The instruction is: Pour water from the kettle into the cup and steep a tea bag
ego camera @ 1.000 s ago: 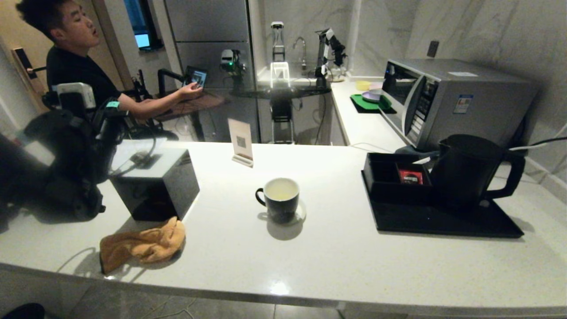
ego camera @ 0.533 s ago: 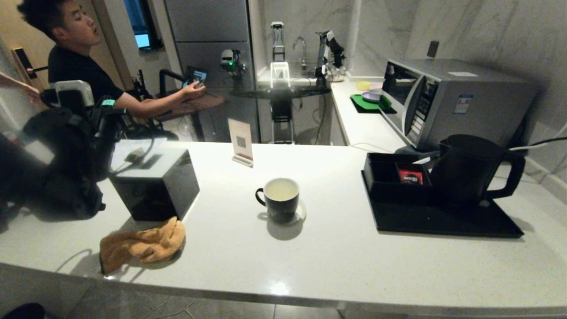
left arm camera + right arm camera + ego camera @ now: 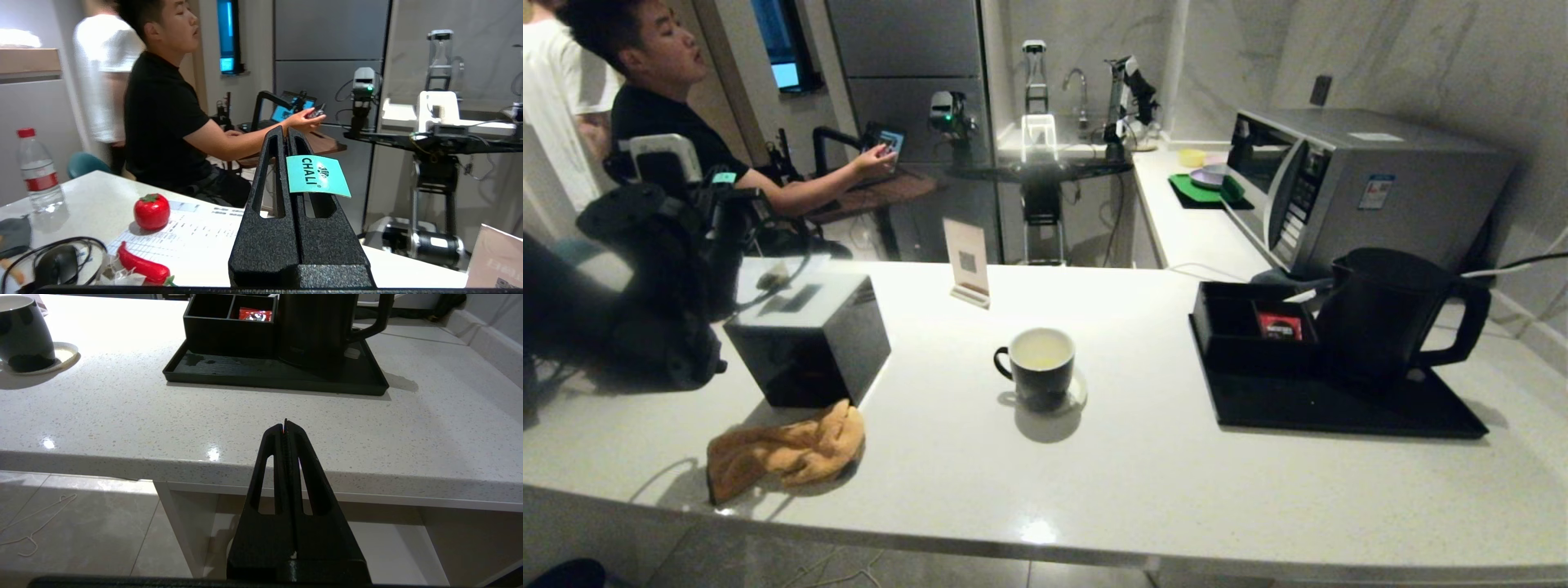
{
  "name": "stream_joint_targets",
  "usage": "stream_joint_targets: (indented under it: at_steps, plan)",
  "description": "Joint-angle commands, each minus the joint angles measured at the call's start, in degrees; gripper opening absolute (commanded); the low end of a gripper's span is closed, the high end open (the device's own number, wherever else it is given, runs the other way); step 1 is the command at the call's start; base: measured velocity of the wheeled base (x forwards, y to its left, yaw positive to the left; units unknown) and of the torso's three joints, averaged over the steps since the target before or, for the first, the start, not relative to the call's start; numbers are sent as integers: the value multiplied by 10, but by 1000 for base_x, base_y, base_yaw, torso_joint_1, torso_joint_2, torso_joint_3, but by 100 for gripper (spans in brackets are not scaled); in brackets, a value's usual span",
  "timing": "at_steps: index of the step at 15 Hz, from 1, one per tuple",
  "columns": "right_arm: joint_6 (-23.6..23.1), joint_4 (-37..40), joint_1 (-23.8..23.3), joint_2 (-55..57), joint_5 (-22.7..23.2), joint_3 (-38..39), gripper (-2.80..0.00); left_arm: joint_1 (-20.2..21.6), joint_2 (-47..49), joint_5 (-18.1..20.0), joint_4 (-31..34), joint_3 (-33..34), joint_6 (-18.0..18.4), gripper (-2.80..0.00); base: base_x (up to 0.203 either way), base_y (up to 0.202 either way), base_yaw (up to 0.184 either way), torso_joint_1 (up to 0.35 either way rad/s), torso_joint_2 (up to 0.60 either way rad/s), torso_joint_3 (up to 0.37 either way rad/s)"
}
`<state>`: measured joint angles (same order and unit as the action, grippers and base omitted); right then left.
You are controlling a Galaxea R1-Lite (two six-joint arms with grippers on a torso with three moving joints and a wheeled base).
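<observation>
The black cup stands on a white saucer mid-counter, with faintly yellowish water inside. At the right, the tall black kettle sits on a black tray. My left gripper is raised at the far left, above a black box, shut on a teal paper tag printed CHALI. A small pale tea bag seems to hang from it on a thin string. My right gripper is shut and empty, low in front of the counter edge, facing the kettle and cup.
A black box and an orange cloth lie front left. A card stand is behind the cup. A compartment box with a red packet shares the tray. A microwave is at the back right. People sit and stand beyond the left arm.
My left arm has risen slightly with the tag, and the hanging bag has swung a little. A person in white has come into view at the far left.
</observation>
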<state>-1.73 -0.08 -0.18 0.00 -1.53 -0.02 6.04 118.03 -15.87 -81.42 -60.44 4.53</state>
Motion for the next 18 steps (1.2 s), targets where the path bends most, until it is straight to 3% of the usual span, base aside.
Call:
stream_joint_targets:
  at_steps: [1, 11, 18]
  plan:
    - [0, 0, 0, 0, 0, -1, -280, -7, 3, -9, -5, -2, 2, -280, 0, 0, 0, 0, 0, 0]
    - [0, 0, 0, 0, 0, 0, -280, -40, 16, -102, -8, 3, 24, -280, 0, 0, 0, 0, 0, 0]
    - [0, -1, 0, 0, 0, 0, -280, -43, 30, -107, -12, 3, 36, -280, 0, 0, 0, 0, 0, 0]
